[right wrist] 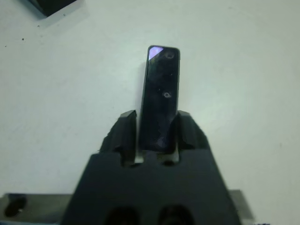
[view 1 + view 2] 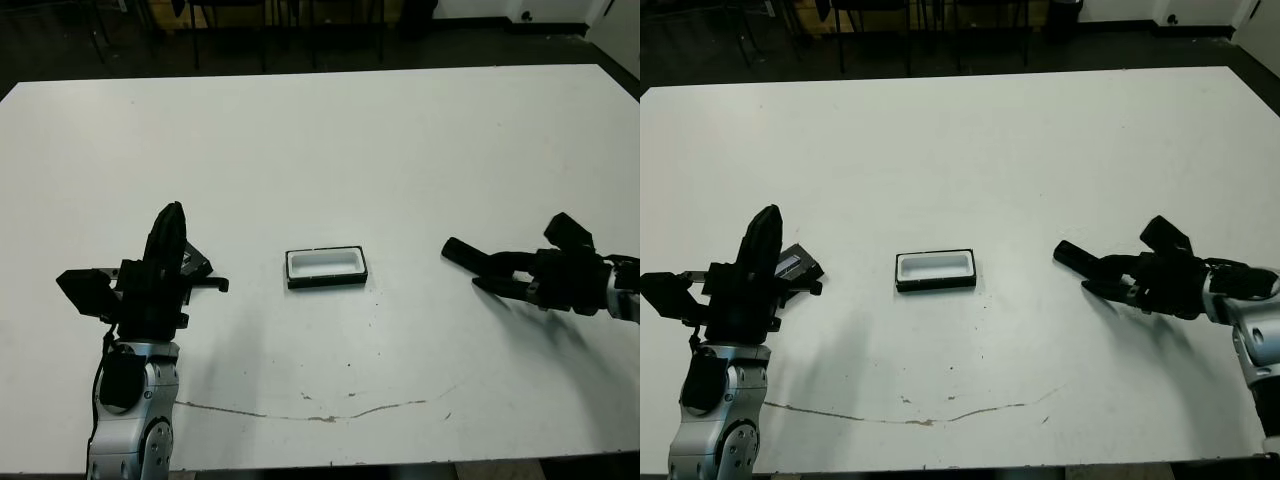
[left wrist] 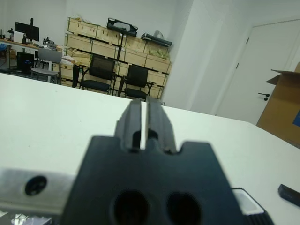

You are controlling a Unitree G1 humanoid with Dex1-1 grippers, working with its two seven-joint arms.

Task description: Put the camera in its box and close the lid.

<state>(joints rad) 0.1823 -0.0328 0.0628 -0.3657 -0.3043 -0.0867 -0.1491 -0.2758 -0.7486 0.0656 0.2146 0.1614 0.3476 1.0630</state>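
Two black fingers of the right gripper (image 1: 157, 123) clamp the camera (image 1: 160, 96), a slim black glossy bar with a flat dark face and a small bluish-white patch at its far corner. About half of the bar sticks out past the fingertips; its near end is hidden inside the gripper's body. From the head views it lies on the white table (image 2: 330, 150), at about 3 o'clock from the box (image 2: 326, 267) and well apart from it, pointing towards it.

That box is a small shallow rectangular tray with black outer walls and white lining, near the table's middle, open and with nothing in it.

At about 9 o'clock from the box, the left gripper (image 2: 170, 232) points upward with its fingers pressed together on nothing. Just behind it lies the lid (image 2: 800, 266), a flat black cover with a silvery-grey marking, mostly hidden by the gripper.
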